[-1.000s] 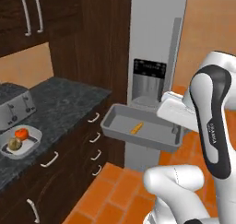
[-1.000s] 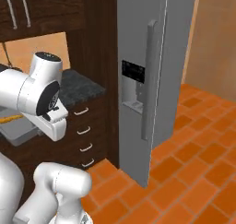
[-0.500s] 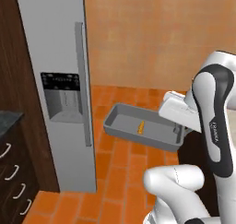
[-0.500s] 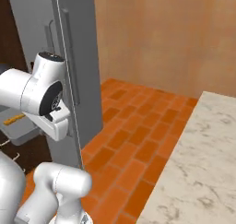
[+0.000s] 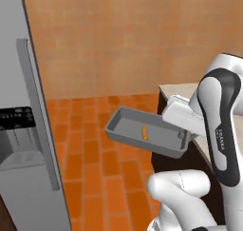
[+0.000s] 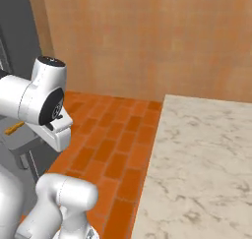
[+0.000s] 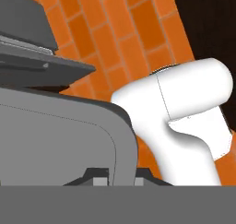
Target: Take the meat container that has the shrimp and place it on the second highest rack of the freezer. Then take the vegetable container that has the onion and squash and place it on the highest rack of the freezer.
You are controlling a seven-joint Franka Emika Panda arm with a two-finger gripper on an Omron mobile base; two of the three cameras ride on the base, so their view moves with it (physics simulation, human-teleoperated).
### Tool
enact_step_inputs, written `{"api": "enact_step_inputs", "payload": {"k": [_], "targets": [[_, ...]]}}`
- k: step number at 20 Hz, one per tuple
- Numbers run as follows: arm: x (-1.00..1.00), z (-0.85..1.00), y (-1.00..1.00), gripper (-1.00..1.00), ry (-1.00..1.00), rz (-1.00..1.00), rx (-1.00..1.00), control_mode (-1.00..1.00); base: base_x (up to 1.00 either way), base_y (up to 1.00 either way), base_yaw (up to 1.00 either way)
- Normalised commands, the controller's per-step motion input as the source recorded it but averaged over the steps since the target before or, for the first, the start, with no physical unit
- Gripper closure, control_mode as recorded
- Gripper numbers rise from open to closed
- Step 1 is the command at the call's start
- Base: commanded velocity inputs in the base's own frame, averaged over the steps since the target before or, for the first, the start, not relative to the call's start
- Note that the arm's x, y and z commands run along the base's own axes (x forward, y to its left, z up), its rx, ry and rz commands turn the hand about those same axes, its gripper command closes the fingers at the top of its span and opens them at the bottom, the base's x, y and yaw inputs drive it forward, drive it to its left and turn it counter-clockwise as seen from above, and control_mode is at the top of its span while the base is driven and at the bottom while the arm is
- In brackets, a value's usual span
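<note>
Meat container (image 5: pixel 153 138) held up in the air over the orange brick floor (image 5: pixel 95 144), roughly level, long side running away from the arm. Shrimp (image 5: pixel 144 132) lies on its floor, a little right of centre, clear of the walls.

Gripper (image 5: pixel 184 136) closed on the container's near short rim; the white hand sits right over that end in the left base view, fingertips themselves hidden behind the rim. In the hand view the grey tray wall (image 7: pixel 60 140) sits right up against the camera, with the finger bases just visible at the bottom edge.

Freezer (image 5: pixel 21 144) stands at the left, door open, long vertical handle (image 5: pixel 40 116) and dark dispenser panel (image 5: pixel 16 125) facing the floor. Container well apart from it.

Marble counter (image 6: pixel 197 164) to the arm's right. Plain tan wall (image 5: pixel 123 40) behind.
</note>
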Motion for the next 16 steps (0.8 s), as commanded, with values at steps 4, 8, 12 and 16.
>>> {"api": "enact_step_inputs", "payload": {"k": [4, 8, 12, 16], "targets": [[0.0, 0.0, 0.0, 1.0, 0.0, 0.0, 0.0, 1.0, 1.0, 0.0, -0.21], [0.0, 0.0, 0.0, 1.0, 0.0, 0.0, 0.0, 1.0, 1.0, 0.0, -0.03], [0.0, 0.0, 0.0, 1.0, 0.0, 0.0, 0.0, 1.0, 1.0, 0.0, 0.0], [0.0, 0.0, 0.0, 1.0, 0.0, 0.0, 0.0, 1.0, 1.0, 0.0, 0.01]]}}
